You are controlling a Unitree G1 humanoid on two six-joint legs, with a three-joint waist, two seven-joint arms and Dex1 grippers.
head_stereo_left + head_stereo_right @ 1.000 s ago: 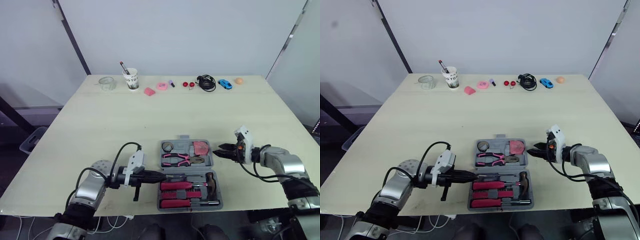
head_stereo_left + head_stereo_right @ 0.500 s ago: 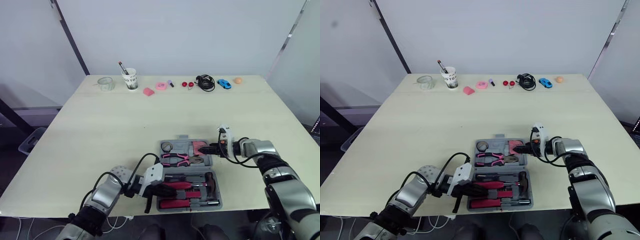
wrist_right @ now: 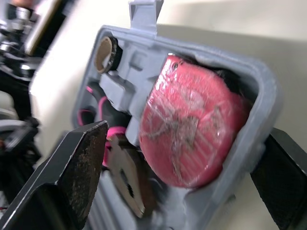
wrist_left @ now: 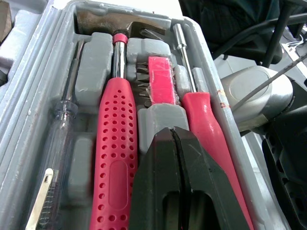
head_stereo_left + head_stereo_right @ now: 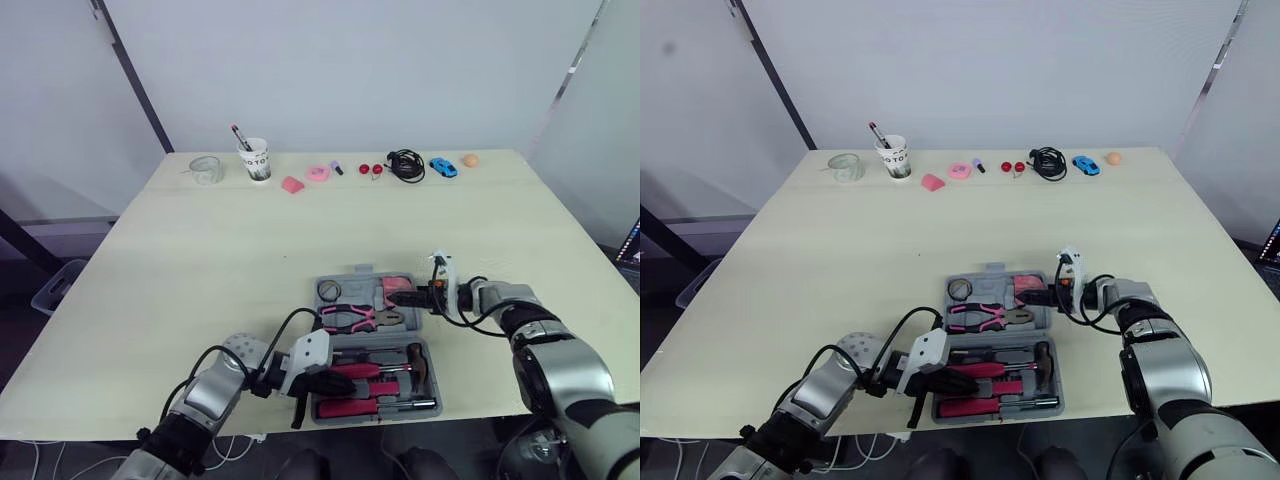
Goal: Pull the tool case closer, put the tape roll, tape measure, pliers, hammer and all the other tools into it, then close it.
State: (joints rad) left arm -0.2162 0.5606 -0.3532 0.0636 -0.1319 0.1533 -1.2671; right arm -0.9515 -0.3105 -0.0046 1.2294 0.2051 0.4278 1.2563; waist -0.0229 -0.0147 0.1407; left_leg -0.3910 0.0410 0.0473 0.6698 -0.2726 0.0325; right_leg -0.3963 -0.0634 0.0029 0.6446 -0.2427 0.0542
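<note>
The grey tool case [image 5: 317, 310] lies open near the table's front edge. Its far half holds a tape roll [image 5: 329, 291], a pink tape measure [image 3: 192, 129] and pink-handled pliers [image 5: 350, 319]. The near half holds a hammer [image 4: 117, 143] with a red grip, a red-handled and a clear-handled screwdriver and a bit set [image 4: 160, 79]. My left gripper [image 5: 335, 382] is shut and empty, low over the tool handles in the near half. My right gripper [image 5: 395, 298] is open at the case's far right corner, one finger [image 3: 62, 182] over the pliers, the other outside the case wall [image 3: 259, 81].
Along the table's far edge stand a glass jar [image 5: 207, 169], a paper cup [image 5: 255, 158] with a pen, a pink eraser [image 5: 292, 185], a pink ring [image 5: 320, 172], a black cable [image 5: 405, 163], a blue toy car [image 5: 442, 167] and an orange ball [image 5: 470, 160].
My left gripper has moved right from beside the case to over its near half. My right gripper has moved left onto the case's far right corner. The camera shifted slightly.
</note>
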